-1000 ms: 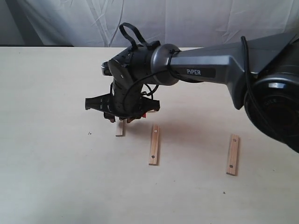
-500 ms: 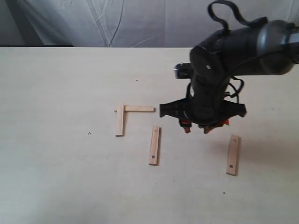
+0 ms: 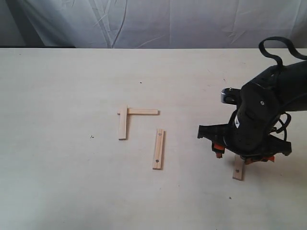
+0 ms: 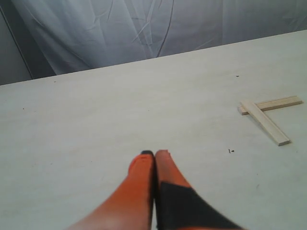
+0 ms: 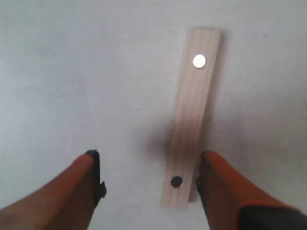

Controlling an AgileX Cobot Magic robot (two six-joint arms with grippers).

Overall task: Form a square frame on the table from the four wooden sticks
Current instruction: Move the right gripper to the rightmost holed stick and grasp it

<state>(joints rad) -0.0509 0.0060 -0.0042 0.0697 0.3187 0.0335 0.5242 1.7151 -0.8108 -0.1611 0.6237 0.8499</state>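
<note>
Lower right on the desk [image 3: 57, 182], our right gripper [image 3: 239, 155] straddles the holed wooden stick [image 3: 237, 173], fingers spread wide; our left gripper [image 4: 154, 154] is clenched.

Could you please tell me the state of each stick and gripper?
Left plain stick: flat, one side of an L corner.
Back plain stick: flat, meeting it at that corner.
Middle holed stick: flat, loose, alone.
Right holed stick: flat, between open fingers.
Left gripper: shut, empty.
Right gripper: open.
</note>
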